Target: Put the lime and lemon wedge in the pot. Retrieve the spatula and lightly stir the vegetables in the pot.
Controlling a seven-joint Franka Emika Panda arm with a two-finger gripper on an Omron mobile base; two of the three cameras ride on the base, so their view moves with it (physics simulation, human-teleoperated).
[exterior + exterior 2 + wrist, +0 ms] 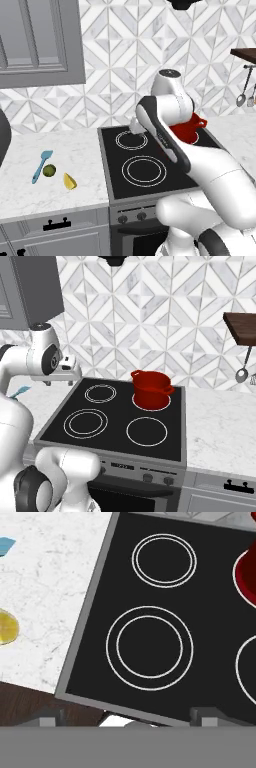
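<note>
The lime [49,170] lies on the white counter left of the stove. The light-blue spatula [42,166] lies just to its left, and the yellow lemon wedge [69,181] sits nearer the front edge. On the stove's back right burner stands the red pot [151,388], partly hidden by my arm in the left base view [194,125]. My gripper [136,130] [60,381] hangs open and empty above the stove's left burners. In the hand view its fingertips [50,719] stand wide apart, with the lemon wedge [6,628] at the left edge, a spatula tip [5,546] and the pot's rim [247,577].
The black cooktop [150,167] has four ringed burners. Metal utensils [242,373] hang from a dark wooden shelf [240,326] at the right. A grey wall cabinet [40,40] hangs over the left counter [30,195]. White counter [220,421] continues right of the stove.
</note>
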